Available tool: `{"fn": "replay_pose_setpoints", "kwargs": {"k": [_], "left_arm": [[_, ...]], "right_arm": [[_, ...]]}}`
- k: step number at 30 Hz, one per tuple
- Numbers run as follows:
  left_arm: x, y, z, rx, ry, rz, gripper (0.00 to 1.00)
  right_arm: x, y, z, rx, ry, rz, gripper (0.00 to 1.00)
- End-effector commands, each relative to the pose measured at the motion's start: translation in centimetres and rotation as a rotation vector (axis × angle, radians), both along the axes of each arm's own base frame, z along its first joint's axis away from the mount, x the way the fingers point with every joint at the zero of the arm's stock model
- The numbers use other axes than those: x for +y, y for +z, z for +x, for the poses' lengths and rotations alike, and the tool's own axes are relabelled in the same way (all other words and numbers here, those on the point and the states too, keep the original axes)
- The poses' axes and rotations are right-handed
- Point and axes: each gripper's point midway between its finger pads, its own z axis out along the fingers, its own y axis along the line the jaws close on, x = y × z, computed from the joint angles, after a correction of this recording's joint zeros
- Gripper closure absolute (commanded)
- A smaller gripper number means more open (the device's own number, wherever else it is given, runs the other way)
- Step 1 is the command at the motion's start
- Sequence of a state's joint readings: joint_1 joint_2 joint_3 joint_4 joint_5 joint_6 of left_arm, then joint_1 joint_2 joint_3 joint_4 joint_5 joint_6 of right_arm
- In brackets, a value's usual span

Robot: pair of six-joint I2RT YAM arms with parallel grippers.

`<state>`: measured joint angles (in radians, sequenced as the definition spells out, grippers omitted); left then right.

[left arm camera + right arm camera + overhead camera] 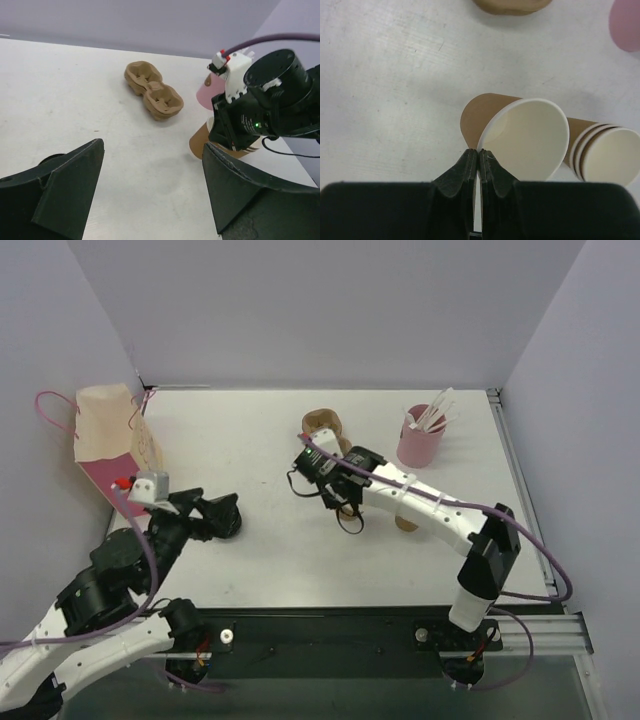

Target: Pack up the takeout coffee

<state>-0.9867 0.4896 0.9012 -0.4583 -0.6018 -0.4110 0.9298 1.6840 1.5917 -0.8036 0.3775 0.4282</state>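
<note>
Right arm first: the right arm's fingers [465, 170] were pinched almost together on the rolled rim of one small kraft-brown paper cup [520, 135], with only the thin cup wall between the pads. That cup was tipped over, its smooth white inside facing the wrist camera. I could not tell whether its side touched the white surface [270, 560]. It sat near the middle of the surface, in front of the tray.

Just beside it, to the right in the wrist view, lay a nested stack of kraft-brown cups [605, 155]. Three rolled rims showed there, one inside the next. That made four cups counted, and none of them was in the bag.

Over on the left, the left arm's fingers [70, 185] were spread wide apart with nothing between them. They were two dark, matte wedges, the left one partly hiding a round black thing, well apart from the cups.

There was one brown moulded-pulp tray [152, 90], rough and lumpy, with two round holes, both unfilled. One smooth pink cup [420, 440] stood upright behind the right arm, holding a bunch of thin white sticks [432, 412]. I could not count the sticks.

One paper bag [105, 430] stood at the far left edge. It was kraft on top and pink below, with pink cord handles.
</note>
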Motion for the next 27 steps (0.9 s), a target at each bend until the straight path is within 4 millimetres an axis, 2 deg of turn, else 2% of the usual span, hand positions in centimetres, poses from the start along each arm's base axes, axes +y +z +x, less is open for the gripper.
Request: {"fn": "replay_pose_setpoints", "kwargs": {"k": [1, 3, 4, 8, 11, 16, 17, 20, 24, 27], "left_arm": [[5.3, -2.6, -0.6, -0.002, 0.149, 0.119, 0.08], [6.8, -2.4, -1.0, -0.03, 0.181, 0.096, 0.08], [7.2, -2.7, -1.0, -0.031, 0.196, 0.093, 0.08], [8.4, -2.7, -1.4, -0.038, 0.226, 0.066, 0.08], [8.8, -2.7, -1.6, -0.033, 0.234, 0.057, 0.08], [8.2, -2.9, -1.5, -0.029, 0.212, 0.071, 0.08], [8.1, -3.0, -1.5, -0.026, 0.212, 0.077, 0.08], [7.9, -3.0, -1.4, -0.023, 0.207, 0.085, 0.08], [7.9, -3.1, -1.3, -0.021, 0.211, 0.091, 0.08], [7.9, -3.2, -1.3, -0.018, 0.211, 0.101, 0.08]], "right_arm": [[3.9, -1.0, -1.2, 0.005, 0.067, 0.009, 1.0], [5.2, -2.4, -1.5, 0.026, 0.114, -0.028, 1.0], [6.3, -2.6, -2.0, 0.028, 0.146, -0.032, 1.0], [8.4, -4.2, -4.0, 0.059, 0.245, -0.076, 1.0], [9.0, -4.8, -5.1, 0.059, 0.285, -0.104, 0.99], [8.2, -5.8, -6.4, 0.084, 0.294, -0.152, 0.92], [8.1, -5.4, -6.5, 0.08, 0.293, -0.143, 0.86], [7.7, -5.1, -7.3, 0.101, 0.308, -0.13, 0.75], [7.0, -4.3, -7.5, 0.102, 0.301, -0.122, 0.73], [5.7, -3.1, -6.6, 0.084, 0.251, -0.097, 0.73]]}}
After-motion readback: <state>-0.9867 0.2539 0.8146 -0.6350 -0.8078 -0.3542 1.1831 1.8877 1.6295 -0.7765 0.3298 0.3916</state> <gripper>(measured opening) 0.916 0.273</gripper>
